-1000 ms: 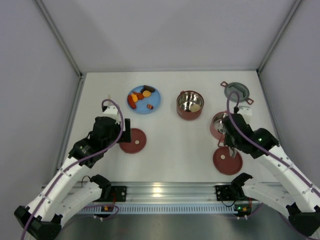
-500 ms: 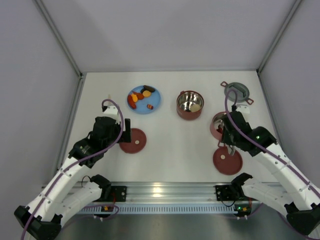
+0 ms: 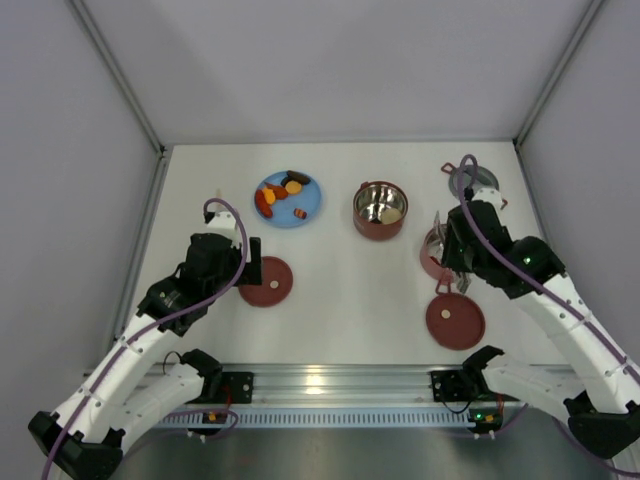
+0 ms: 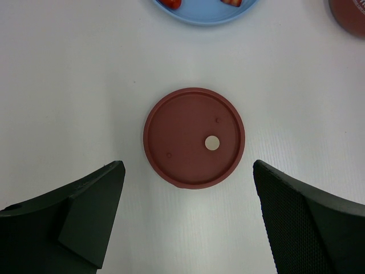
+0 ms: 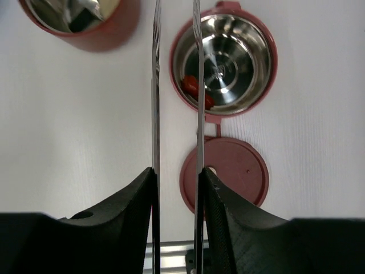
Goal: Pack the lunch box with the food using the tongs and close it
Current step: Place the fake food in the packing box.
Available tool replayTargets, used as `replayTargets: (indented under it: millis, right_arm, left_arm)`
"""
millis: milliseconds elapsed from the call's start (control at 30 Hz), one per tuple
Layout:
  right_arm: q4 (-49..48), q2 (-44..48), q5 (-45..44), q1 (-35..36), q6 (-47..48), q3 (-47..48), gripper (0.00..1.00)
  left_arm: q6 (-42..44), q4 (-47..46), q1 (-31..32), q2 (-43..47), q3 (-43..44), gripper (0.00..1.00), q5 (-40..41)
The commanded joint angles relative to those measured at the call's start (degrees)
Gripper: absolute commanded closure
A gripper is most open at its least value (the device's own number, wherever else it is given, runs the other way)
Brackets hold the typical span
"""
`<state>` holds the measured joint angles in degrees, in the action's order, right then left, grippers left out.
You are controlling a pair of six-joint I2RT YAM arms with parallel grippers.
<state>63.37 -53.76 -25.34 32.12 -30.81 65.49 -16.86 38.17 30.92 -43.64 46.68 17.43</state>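
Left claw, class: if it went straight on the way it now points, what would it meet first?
Probably the blue plate of food, beyond the dark-red disc lid; how far off is unclear.

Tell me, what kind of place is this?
Likely a robot test booth: blank walls box in a white table, and a left arm and right arm stand bolted at a metal rail.

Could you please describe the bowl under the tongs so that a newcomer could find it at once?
Find the right arm, whose gripper holds the tongs. Beneath them, on the table's right side, sits a dark-red bowl with a flat lid just nearer the robot. Unlike the mid-table bowl, it holds red food.
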Motion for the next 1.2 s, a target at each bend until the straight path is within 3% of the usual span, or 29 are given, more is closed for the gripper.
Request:
replayTargets:
  millis: [0,200,433,800,1167]
  right_arm:
    - [-1.0,-3.9,3.8,-0.8,3.1,9.9,0.63]
    - [-3.6,-14.7,11.7,1.6,5.7,24.3,0.64]
    - [-10.0,-33.6,12.9,12.1,7.3,39.9,0.62]
    - [-23.6,-59.4,21.1,15.2,10.8,53.1,0.61]
    - [-31.1,-70.1,24.8,15.6,9.7,56.7,0.57]
  left_arm:
    - [-0.6,-0.9,0.3,0.0,0.1,0.01,0.3]
    - [-1.2,-0.3,0.3,0.2,0.4,0.01,2.9]
    - [-2.5,0.8,0.2,1.6,1.0,0.01,8.1]
    - [-3.2,0.9,0.2,4.0,1.0,0.01,10.5]
    - [-2.8,0.7,0.2,3.6,0.9,0.01,9.6]
